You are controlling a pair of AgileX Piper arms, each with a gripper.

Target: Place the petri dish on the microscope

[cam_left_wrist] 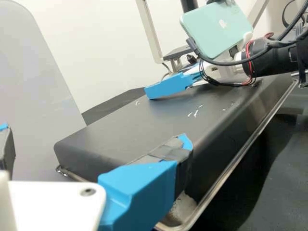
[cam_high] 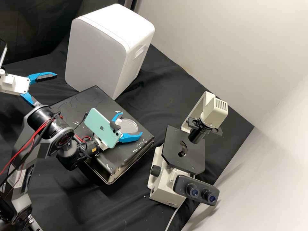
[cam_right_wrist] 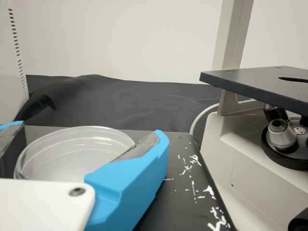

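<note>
High view: the microscope (cam_high: 184, 160) is standing nearest. At its 10 o'clock the petri dish (cam_high: 127, 125) is lying on the black tray (cam_high: 80, 102), toward the tray's 3 o'clock corner. The right gripper (cam_high: 131, 123) is straddling the dish, claw wide, set just beside the rim. Farther off, at the tray's 10 o'clock, the left gripper (cam_high: 45, 90) is hanging, claw wide. The white box (cam_high: 109, 45) is standing farthest, at 12 o'clock

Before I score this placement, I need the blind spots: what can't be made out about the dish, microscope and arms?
Petri dish: high view, the phone covers part of its rim; contents too faint.
Microscope stage: right wrist view, cut off by the edge.
Left gripper: high view, its arm cut off by the edge.
</note>
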